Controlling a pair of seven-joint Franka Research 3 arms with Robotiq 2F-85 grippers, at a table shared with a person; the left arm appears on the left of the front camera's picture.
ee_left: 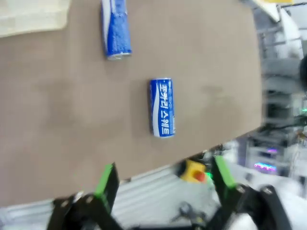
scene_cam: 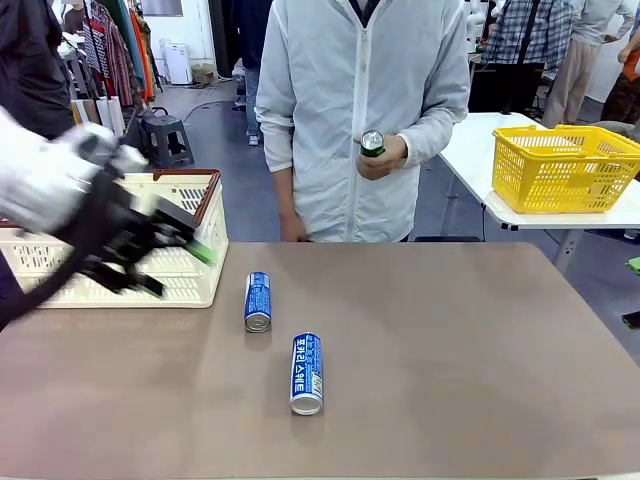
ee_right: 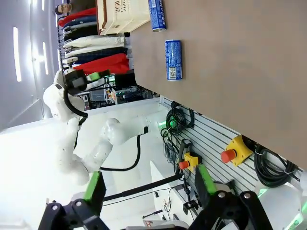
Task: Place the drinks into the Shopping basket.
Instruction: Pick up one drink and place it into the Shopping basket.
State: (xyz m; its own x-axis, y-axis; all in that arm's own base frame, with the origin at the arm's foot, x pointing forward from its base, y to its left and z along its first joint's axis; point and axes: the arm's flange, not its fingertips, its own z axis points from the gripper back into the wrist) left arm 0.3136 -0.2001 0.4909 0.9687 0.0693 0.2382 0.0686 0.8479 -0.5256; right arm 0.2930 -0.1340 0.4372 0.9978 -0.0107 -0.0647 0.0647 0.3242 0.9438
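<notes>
Green drink can (scene_cam: 372,143) in person's hand (scene_cam: 382,160)

Desk (scene_cam: 480,360): right half bare, open from near edge to far edge. Two blue cans lie left of centre, far can (scene_cam: 258,301) and near can (scene_cam: 307,373), with a gap between them. Shopping basket (scene_cam: 205,280) fills the far-left corner. Left gripper (scene_cam: 178,268), fingers spread, hangs in front of the basket's near wall. Person's hand (scene_cam: 385,158) holds a green can (scene_cam: 372,143) beyond the far edge.
</notes>
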